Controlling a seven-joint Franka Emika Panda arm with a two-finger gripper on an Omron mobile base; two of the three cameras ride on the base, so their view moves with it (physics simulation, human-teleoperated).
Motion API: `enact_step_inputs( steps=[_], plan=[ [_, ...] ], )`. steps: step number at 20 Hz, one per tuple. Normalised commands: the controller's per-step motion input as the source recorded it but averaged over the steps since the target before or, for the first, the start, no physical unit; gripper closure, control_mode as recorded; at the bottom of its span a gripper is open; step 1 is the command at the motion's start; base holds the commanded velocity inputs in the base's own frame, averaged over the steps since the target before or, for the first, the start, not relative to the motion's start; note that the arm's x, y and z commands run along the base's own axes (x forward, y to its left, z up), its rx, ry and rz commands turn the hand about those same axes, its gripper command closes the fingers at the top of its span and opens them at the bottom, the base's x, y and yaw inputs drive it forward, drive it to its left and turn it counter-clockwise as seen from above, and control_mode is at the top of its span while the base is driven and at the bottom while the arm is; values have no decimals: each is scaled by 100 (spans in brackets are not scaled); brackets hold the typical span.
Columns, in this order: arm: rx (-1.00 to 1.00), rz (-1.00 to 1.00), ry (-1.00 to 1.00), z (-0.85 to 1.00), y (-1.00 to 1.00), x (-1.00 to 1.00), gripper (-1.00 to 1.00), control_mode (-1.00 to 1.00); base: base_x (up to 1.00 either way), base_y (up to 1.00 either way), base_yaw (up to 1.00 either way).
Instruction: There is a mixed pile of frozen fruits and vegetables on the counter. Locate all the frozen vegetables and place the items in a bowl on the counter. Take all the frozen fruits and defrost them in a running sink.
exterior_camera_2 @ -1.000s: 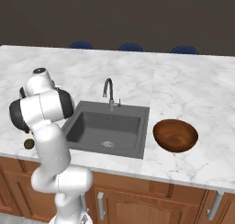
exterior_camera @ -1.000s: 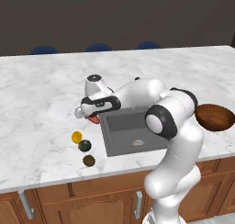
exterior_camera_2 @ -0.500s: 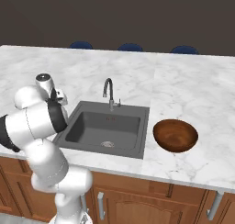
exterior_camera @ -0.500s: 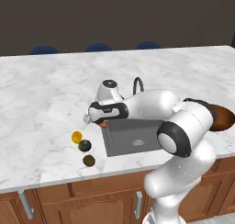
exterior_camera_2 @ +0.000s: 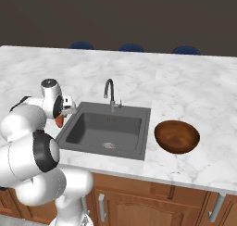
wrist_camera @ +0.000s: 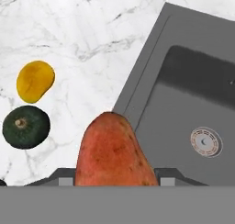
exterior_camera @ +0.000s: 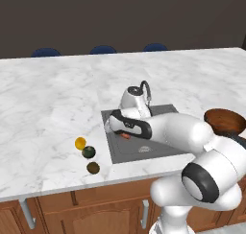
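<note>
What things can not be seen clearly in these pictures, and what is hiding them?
- Gripper fingertips: hand view, covered by the red-orange piece and the bottom edge.
- Olive-brown ball: hand view, cut off at the lower left corner.
- Bowl: left base view, partly behind the arm.
- Running water: no stream discernible at the faucet in the right base view.

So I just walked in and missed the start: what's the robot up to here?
The gripper is shut on the red-orange piece, carrying it above the left edge of the sink. The yellow-orange ball, dark green ball and olive-brown ball lie on the counter. The wooden bowl right of the sink has nothing in it.
</note>
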Motion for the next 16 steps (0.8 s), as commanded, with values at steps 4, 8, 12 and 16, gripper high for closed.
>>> enact_step_inputs(
  steps=[4, 8, 12, 16],
  plan=[
    [0, -12, 31, 41, -78, 0, 100, -100, 0, 0, 0],
    [0, -14, 31, 30, -79, -3, 100, -100, 0, 0, 0],
    [0, -14, 26, 17, -78, -11, 100, -100, 0, 0, 0],
    [-1, -15, 18, 1, -71, -21, 100, -100, 0, 0, 0]
  ],
)
